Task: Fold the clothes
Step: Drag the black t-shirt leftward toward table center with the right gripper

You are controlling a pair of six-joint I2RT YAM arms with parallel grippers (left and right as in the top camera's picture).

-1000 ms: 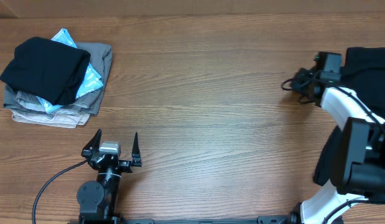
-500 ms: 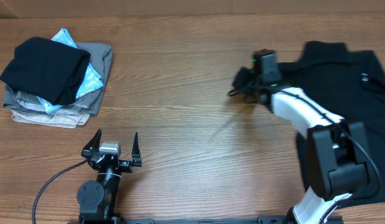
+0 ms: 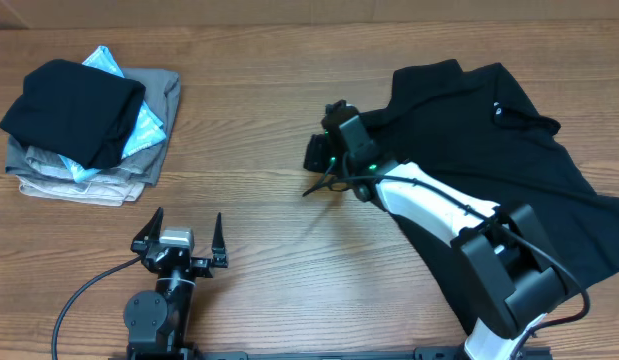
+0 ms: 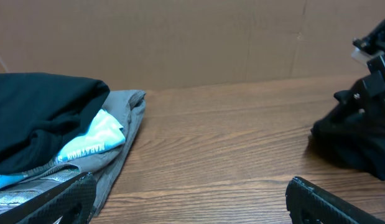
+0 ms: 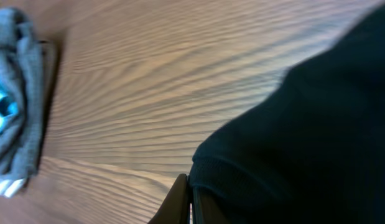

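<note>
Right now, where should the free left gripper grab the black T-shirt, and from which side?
Probably the near left edge of the black T-shirt, coming from the left across the bare table. That edge lies flat and uncovered, while the right gripper pinches the leftmost corner. The left gripper stands open.

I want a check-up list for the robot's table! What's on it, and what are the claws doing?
Surface: wooden table, no spills seen.
Job's things: black T-shirt, unfolded and rumpled, on the right side.
Clutter: pile of folded garments at far left, a black one on top.
Grippers: left gripper open, holding nothing; right gripper shut on the T-shirt's edge.
Cables: black cable curving over the table's near left.
Surroundings: plain brown wall behind the table.
</note>
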